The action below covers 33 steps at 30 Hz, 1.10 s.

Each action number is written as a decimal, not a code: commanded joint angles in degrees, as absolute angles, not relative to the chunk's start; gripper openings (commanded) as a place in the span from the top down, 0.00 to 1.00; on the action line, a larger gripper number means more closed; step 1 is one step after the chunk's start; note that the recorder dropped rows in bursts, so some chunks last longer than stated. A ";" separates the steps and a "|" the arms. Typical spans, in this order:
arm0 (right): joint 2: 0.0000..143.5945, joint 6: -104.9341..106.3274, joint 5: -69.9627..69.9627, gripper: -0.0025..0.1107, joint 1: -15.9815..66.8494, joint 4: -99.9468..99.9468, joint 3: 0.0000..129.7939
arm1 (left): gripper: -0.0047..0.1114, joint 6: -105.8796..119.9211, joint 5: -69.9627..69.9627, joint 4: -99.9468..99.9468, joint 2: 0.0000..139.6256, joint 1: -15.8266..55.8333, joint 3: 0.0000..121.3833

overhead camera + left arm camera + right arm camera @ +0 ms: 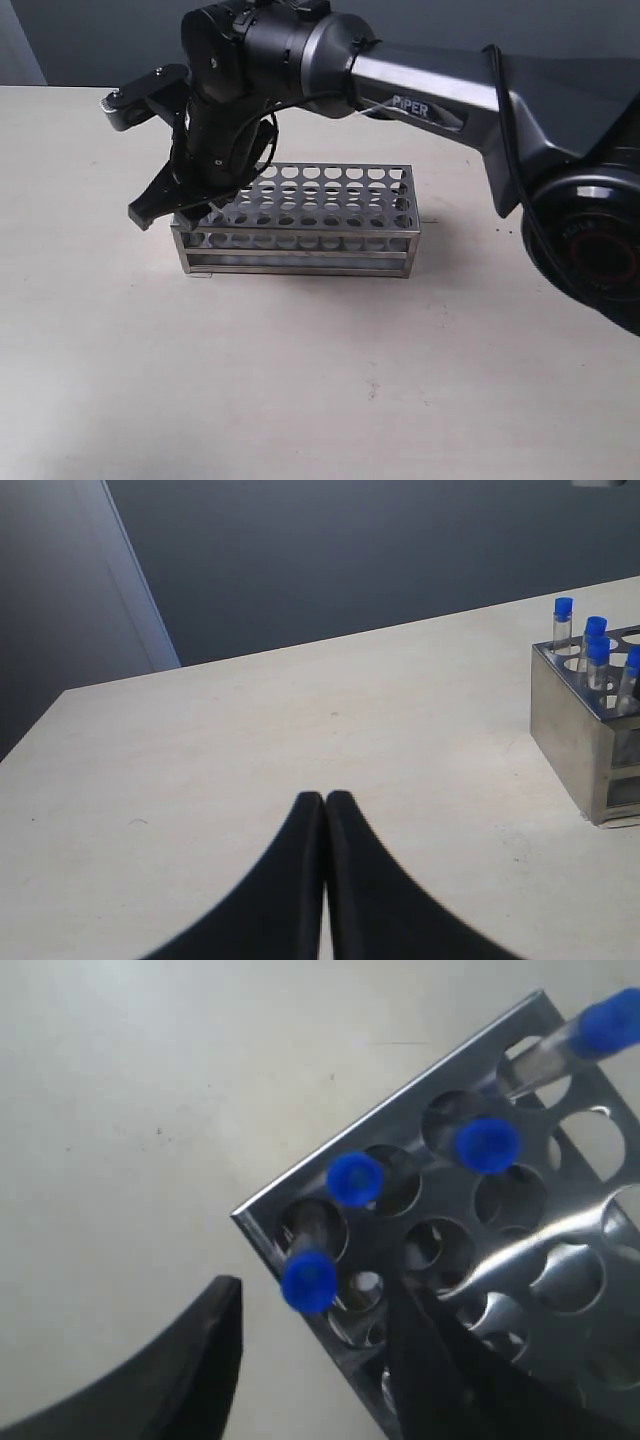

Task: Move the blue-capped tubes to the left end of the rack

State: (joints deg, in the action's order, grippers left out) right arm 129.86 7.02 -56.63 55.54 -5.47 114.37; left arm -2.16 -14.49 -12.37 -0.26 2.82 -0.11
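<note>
The steel rack (330, 225) stands mid-table. My right gripper (180, 210) hangs over its left end and hides the tubes there in the exterior view. In the right wrist view the right gripper (312, 1305) is open, and one blue-capped tube (308, 1280) in the rack's (560, 1260) corner hole sits between its fingers, untouched. Three more blue-capped tubes (354, 1178), (487, 1145), (612, 1022) stand in nearby holes. My left gripper (325, 800) is shut on nothing, high over bare table away from the rack (575, 730). The tubes' blue caps (596, 628) show at that end of the rack.
The right arm (430, 95) stretches from the right across the rack's back. A dark wall (350, 560) runs behind the table's far edge. The table's pale surface (320, 380) lies in front of the rack.
</note>
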 commanded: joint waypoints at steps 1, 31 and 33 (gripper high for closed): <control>126.79 6.76 -57.18 0.58 55.46 -5.49 114.55 | 0.96 -2.36 -13.75 -12.56 0.00 3.16 0.00; 90.55 -3.46 -69.96 0.98 68.73 1.39 107.45 | 0.96 -2.36 -13.75 -12.56 0.00 3.16 0.00; 85.87 -4.09 -69.96 0.98 71.21 1.39 104.15 | 0.96 -2.36 -13.75 -12.56 0.00 3.16 0.00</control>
